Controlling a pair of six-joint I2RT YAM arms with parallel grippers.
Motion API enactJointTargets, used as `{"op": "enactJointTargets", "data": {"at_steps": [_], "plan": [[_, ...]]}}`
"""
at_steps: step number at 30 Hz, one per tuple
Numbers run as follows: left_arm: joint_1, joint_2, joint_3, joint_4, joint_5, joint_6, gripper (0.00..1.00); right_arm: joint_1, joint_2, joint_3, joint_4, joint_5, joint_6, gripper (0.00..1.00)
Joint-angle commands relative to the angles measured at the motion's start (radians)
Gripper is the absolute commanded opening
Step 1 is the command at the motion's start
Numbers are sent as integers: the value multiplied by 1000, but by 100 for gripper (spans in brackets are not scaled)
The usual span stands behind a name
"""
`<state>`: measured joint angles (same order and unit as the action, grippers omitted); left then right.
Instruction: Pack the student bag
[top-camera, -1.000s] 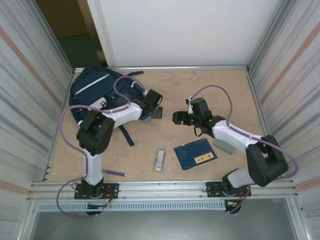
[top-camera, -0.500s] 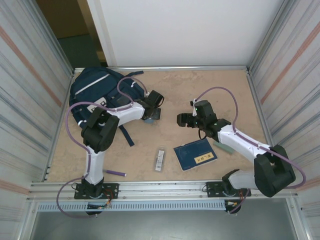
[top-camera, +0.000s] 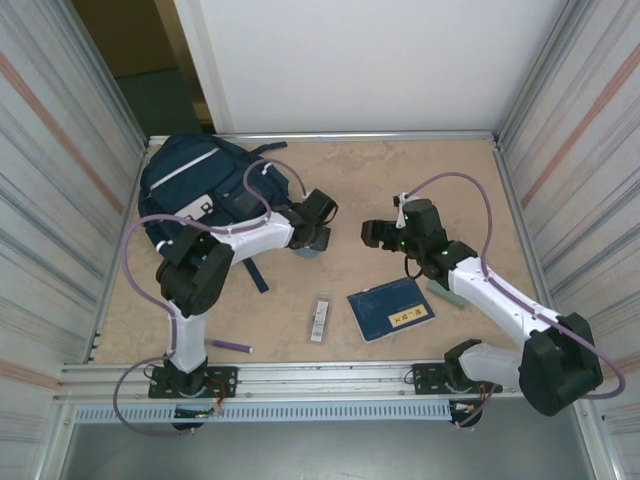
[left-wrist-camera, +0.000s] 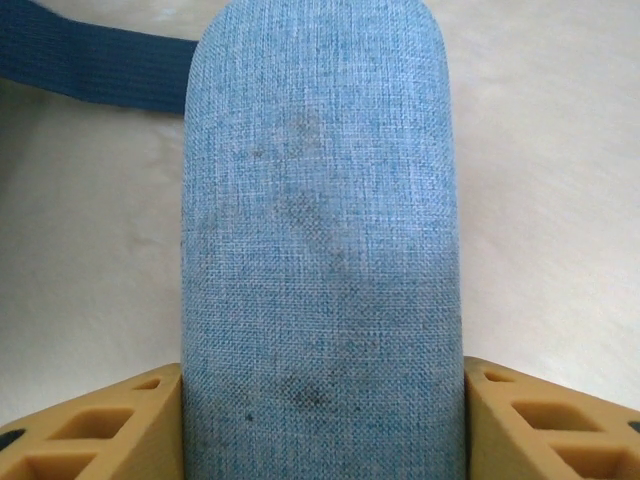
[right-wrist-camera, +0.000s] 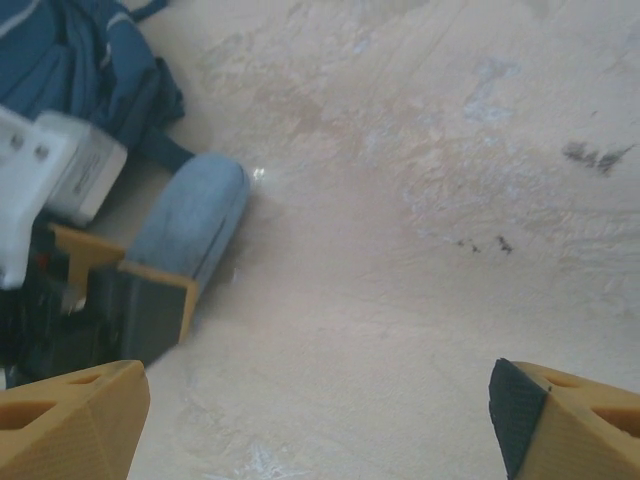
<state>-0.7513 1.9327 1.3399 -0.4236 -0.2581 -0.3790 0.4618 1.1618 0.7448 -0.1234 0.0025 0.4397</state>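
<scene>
Pouch (left-wrist-camera: 320, 240) between left fingers (left-wrist-camera: 90, 430): grey-blue woven cloth, coarse, matt, faint dark specks. Fingers: ochre plastic, matt. Table (right-wrist-camera: 450, 200) under right fingers (right-wrist-camera: 70, 420): beige, smooth, mottled, scuffed. Strap (left-wrist-camera: 90, 65) beyond left fingertips: navy webbing.

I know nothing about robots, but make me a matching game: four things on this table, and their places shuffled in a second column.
1 student bag
2 grey-blue fabric case
3 blue booklet
4 purple pen

A by the near left edge
B far left corner
C in the left gripper
D next to a green block

Pairs: 1-B, 2-C, 3-D, 4-A
</scene>
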Motion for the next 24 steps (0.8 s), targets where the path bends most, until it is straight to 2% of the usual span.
{"op": "enactJointTargets", "data": {"at_steps": [1,6,14,21,24], "plan": [[-82,-109,-22,-59,-20,39,57,-27,-63,-9,-38,0,28,89],[-184,-207,-110,-184,-83,-64,57,-61,-111,-13,-73,-17,-10,89],[-367,-403,-339,-468,-116,-453,57,-60,-128,12,-151,-54,-95,90],[-487,-491,-473,-509,-40,-715,54,-62,-101,45,-182,-65,-125,90],[-531,-482,-542,-407,6,-770,56,-62,-92,48,-179,-81,-120,90]]}}
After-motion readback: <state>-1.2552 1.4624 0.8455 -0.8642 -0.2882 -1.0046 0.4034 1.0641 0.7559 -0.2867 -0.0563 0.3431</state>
